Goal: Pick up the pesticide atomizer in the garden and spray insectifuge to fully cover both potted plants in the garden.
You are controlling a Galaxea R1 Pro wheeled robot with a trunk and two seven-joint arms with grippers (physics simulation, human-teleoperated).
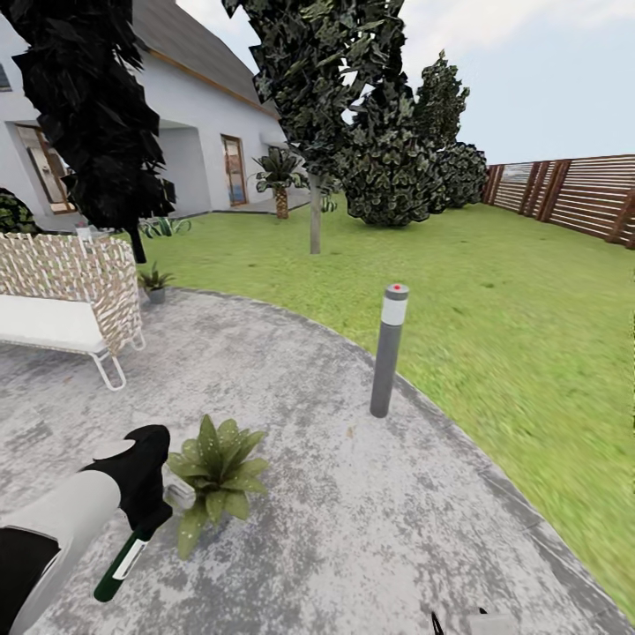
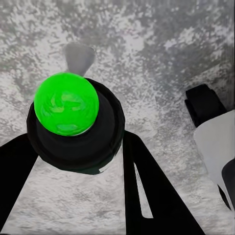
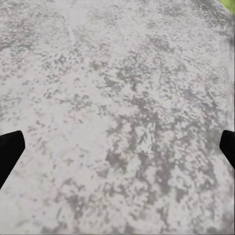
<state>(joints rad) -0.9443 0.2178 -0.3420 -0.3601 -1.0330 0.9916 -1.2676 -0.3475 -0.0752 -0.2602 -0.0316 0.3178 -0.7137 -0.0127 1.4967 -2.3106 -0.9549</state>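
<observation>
The head camera looks forward and down across the grey patio (image 1: 353,494) toward lawn (image 1: 494,291), fence (image 1: 573,194) and house (image 1: 194,115). Both wrist cameras point steeply down, close above the same mottled paving, the left one along its hand (image 2: 73,161).

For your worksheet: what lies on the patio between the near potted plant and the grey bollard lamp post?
In the head view, nothing: bare mottled grey paving runs from the near potted plant to the bollard lamp post.
</observation>
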